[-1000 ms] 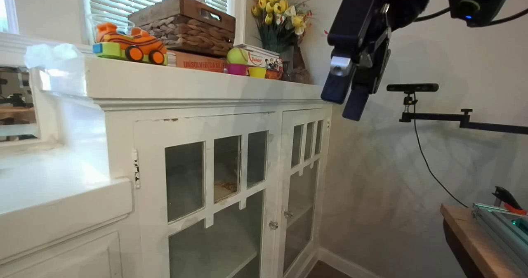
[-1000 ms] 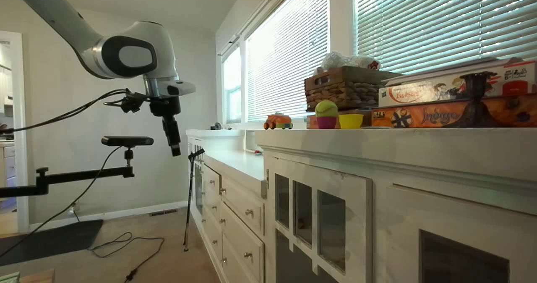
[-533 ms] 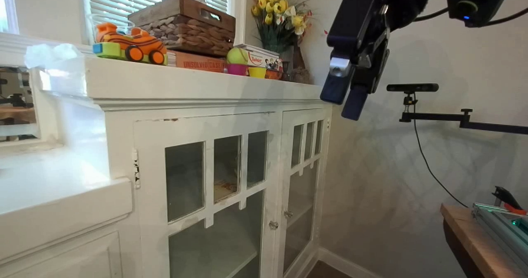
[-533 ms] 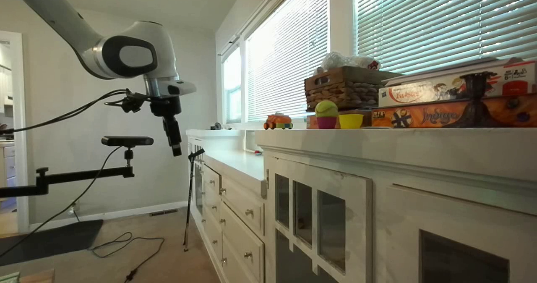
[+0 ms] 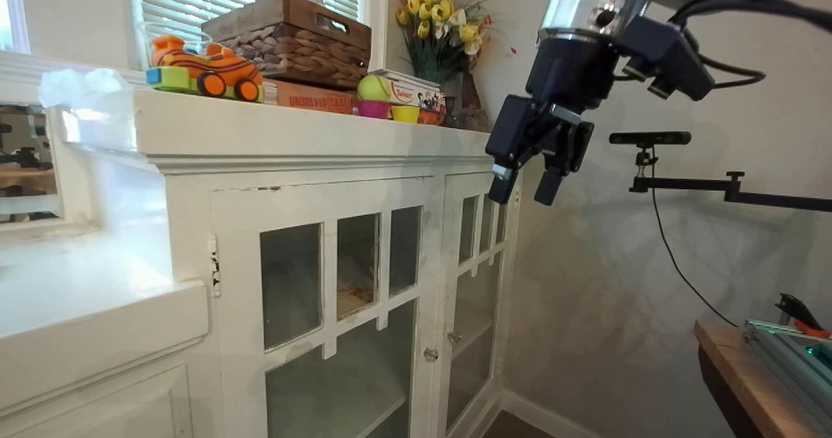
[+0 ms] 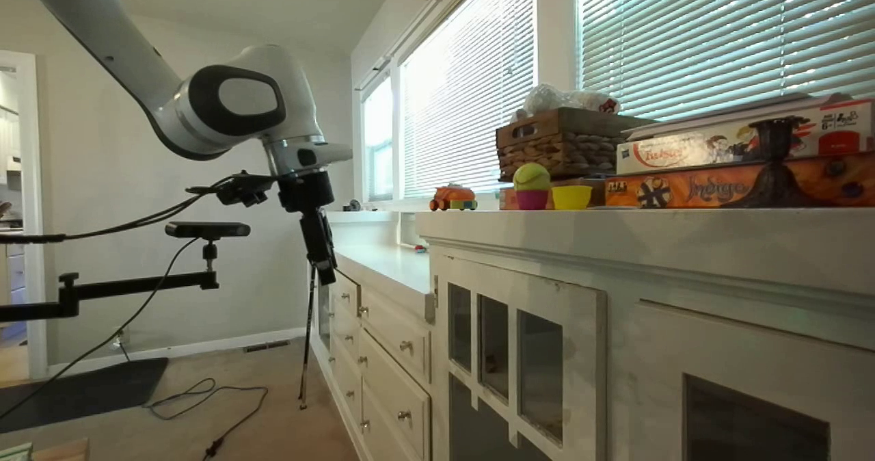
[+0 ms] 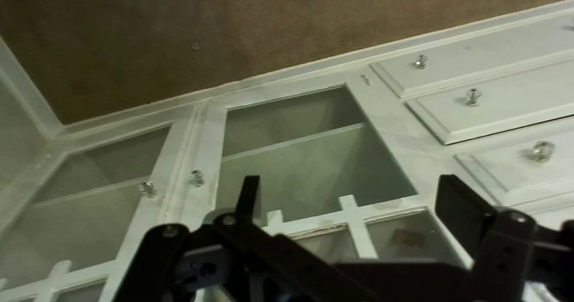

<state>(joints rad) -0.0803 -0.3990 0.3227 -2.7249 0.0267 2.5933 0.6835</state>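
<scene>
My gripper (image 5: pixel 525 190) hangs in the air, fingertips pointing down, with nothing between its spread black fingers (image 7: pixel 459 210). It touches nothing in view. Behind the gap in the wrist view lies the white cabinet's glass-paned door (image 7: pixel 385 127), with a clear knob (image 7: pixel 196 178). A neighbouring door carries another clear knob (image 7: pixel 147 188). Both knobs show in an exterior view too, on the near door (image 5: pixel 431 355) and the farther one (image 5: pixel 454 338). Seen from the far side, the gripper (image 6: pixel 328 275) is dark and side-on, so its gap is hidden there.
On the cabinet top stand an orange toy car (image 5: pixel 208 71), a woven basket (image 5: pixel 312 51), a yellow-green ball (image 6: pixel 532 176), a yellow cup (image 6: pixel 571 197) and game boxes (image 6: pixel 718 148). Drawers (image 6: pixel 403 379) adjoin the doors. A camera on a black arm (image 5: pixel 689 188) juts from one side.
Over the last half second the arm has lowered and swung toward the cabinet, and the gripper has turned so that its finger gap shows wider. The furniture and the objects on top have not moved.
</scene>
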